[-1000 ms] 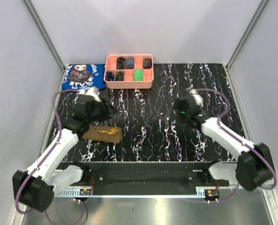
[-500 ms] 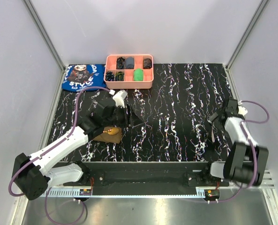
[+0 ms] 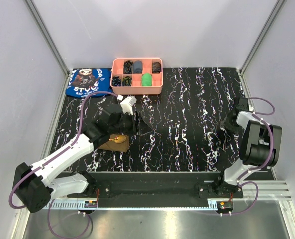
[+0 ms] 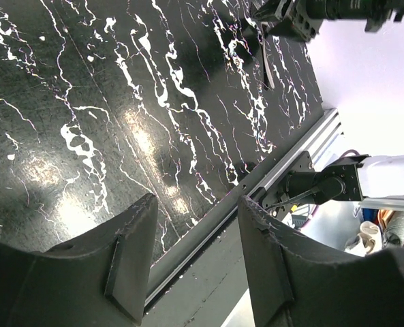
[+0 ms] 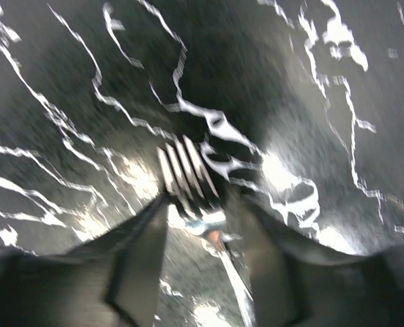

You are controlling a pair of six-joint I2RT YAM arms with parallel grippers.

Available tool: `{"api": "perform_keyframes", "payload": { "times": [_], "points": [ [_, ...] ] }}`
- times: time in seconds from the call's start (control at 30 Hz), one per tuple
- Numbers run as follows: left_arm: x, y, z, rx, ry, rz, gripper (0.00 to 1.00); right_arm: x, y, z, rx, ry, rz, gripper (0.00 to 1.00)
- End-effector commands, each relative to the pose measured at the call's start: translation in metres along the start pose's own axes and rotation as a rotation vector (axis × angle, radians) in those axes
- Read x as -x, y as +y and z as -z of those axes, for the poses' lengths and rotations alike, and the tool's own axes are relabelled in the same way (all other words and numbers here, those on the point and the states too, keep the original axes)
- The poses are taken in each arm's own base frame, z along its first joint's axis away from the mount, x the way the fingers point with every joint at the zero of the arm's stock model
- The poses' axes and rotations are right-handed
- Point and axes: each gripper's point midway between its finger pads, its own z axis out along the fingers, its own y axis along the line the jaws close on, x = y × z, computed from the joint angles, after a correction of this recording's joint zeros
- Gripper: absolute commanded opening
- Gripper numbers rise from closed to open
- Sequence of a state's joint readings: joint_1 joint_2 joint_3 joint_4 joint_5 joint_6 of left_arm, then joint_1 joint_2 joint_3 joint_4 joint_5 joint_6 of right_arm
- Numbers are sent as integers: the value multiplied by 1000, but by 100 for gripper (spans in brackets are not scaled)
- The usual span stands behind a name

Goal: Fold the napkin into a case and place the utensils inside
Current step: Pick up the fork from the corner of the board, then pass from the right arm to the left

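Right wrist view: fork (image 5: pixel 187 170) sits blurred between right gripper (image 5: pixel 200 202) fingers, grip uncertain; left gripper (image 4: pixel 196 203) stands parted above tabletop (image 4: pixel 86 82).

We see the napkin (image 3: pixel 112 146) partly hidden under our left arm (image 3: pixel 67 149). The pink tray (image 3: pixel 137 91) and the blue cloth (image 3: pixel 82 84) sit side by side at the far edge.

My work cell: enclosure and bench.
Black, white-veined table (image 3: pixel 187 99); plain pale walls (image 3: pixel 187 30) on three sides; metal corner posts (image 3: pixel 47 36); glare patches on the tabletop.
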State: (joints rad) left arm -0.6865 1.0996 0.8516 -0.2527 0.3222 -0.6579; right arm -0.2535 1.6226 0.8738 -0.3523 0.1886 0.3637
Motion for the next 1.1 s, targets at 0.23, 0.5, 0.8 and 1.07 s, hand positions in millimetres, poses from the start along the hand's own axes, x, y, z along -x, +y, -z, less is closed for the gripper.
{"api": "perform_keyframes", "payload": {
  "times": [0.23,0.5,0.8,1.07],
  "points": [
    [18,-19,-7,-146,17,27,61,0,76,24,312,60,36,0],
    [18,-22,-27,-273,113,112,63,-45,207,176,992,23,125,0],
    [30,-36,-47,-432,92,239,64,-101,263,280,1464,78,177,0],
    [11,-35,-57,-434,129,288,63,-118,278,321,1611,103,112,0]
  ]
}}
